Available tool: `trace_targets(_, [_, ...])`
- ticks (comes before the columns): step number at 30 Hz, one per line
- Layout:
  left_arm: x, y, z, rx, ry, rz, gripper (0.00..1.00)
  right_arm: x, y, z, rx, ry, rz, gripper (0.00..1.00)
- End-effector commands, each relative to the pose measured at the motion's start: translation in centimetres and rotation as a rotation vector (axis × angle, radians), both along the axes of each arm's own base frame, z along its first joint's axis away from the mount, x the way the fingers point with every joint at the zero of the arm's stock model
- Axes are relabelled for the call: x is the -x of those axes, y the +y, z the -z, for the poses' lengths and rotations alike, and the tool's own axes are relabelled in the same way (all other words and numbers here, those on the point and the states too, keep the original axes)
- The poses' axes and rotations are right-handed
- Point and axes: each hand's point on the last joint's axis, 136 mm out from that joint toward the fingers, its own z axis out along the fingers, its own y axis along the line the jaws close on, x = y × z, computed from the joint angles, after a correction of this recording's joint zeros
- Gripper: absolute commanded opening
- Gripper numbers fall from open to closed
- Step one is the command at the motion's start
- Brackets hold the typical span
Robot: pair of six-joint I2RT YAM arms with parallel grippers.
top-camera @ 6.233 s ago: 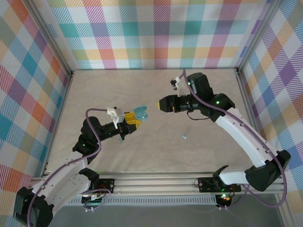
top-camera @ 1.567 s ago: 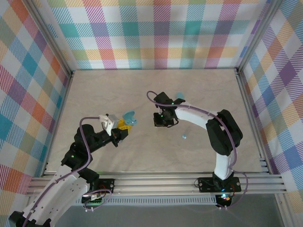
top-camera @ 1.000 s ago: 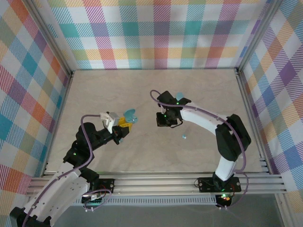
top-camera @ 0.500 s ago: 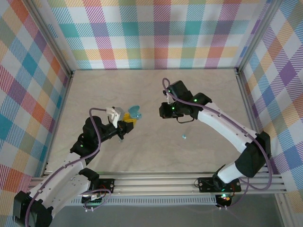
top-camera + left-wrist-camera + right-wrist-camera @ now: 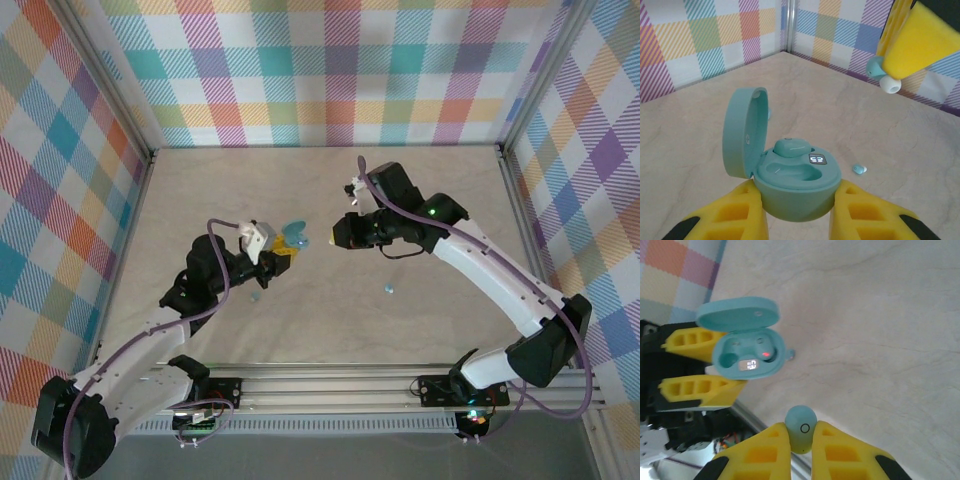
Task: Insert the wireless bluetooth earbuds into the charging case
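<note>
My left gripper (image 5: 797,202) (image 5: 283,250) is shut on the teal charging case (image 5: 797,185) (image 5: 294,236), which it holds off the table with the lid (image 5: 742,132) open. One earbud (image 5: 790,148) sits in the case, and the other socket (image 5: 792,172) is empty. To the case's right, my right gripper (image 5: 801,425) (image 5: 334,241) is shut on a second teal earbud (image 5: 801,434) (image 5: 883,73), a short gap away. From the right wrist the open case (image 5: 747,359) faces me with its display lit.
A loose earbud (image 5: 389,289) (image 5: 859,169) lies on the marble tabletop (image 5: 330,320) right of centre. Another small teal piece (image 5: 254,296) lies by the left arm. Plaid walls enclose the table on three sides, and a metal rail (image 5: 400,375) runs along the front.
The right gripper turned to face left toward the case, earbud in its grip. The left gripper carried the open case right toward it.
</note>
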Motion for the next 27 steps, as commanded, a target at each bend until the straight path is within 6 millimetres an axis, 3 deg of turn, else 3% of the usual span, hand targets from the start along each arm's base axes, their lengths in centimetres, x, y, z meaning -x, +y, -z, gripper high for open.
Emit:
trace_targets(1, [0.5, -1.1, -2.9, 0.038, -0.129, 0.067, 0.06, 1.1, 1.3, -2.8, -0.111, -0.002, -0.068, 0.13])
trace_targets(16, [2.2, -1.4, -3.9, 0.056, -0.171, 0.118, 0.06, 1.6, 5.1, -4.9, -0.172, -0.107, -0.129, 0.11])
trace_targets(27, [2.9, -1.2, -4.1, 0.058, -0.173, 0.132, 0.05, 1.2, 6.4, -4.0, -0.089, -0.162, -0.163, 0.11])
